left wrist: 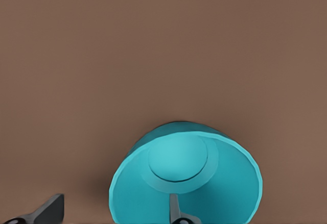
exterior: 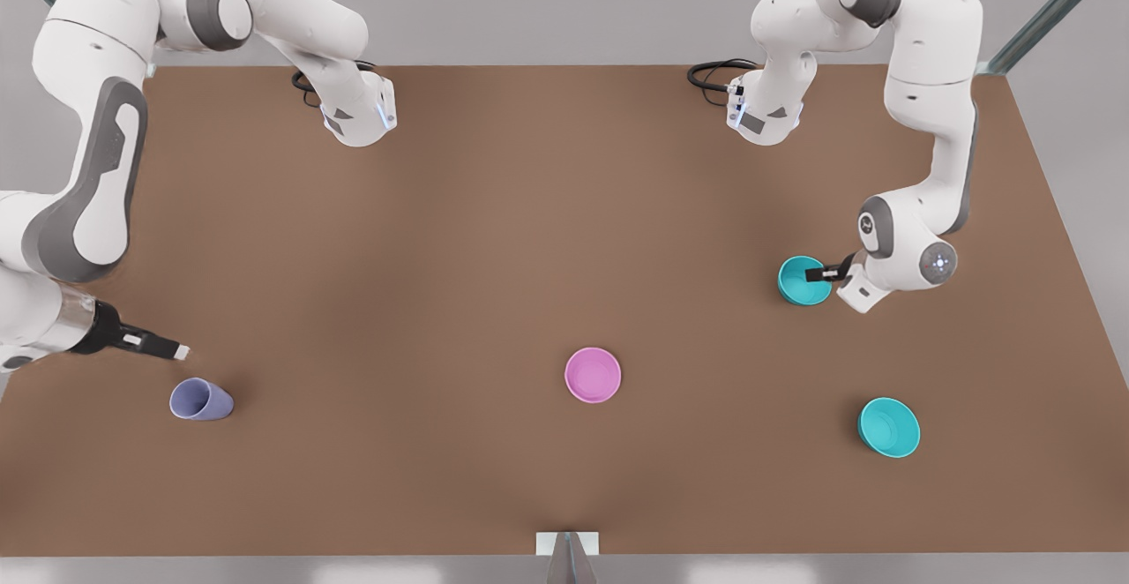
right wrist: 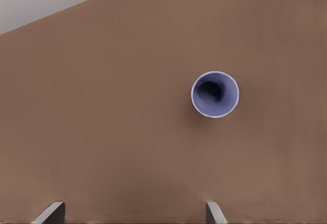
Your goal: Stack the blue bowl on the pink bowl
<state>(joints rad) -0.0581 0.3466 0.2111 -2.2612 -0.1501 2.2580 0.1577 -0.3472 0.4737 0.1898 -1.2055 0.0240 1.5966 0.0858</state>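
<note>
Left gripper (exterior: 822,274) open astride blue bowl (exterior: 801,281) rim, pink bowl (exterior: 593,375) near the table's middle in front view; right gripper (exterior: 180,353) open, idle

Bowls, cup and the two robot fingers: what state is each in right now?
Teal plastic bowl near arm: upright, left gripper fingers open astride its rim.
Other teal plastic bowl: upright, untouched.
Pink plastic bowl: upright, empty.
Lavender tapered cup: upright, empty.
Right gripper: open, holding nothing.

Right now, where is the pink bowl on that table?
The pink bowl sits alone near the middle of the table in the front view, toward the near edge, between the lavender cup on the view's left and a teal bowl on its right.
</note>
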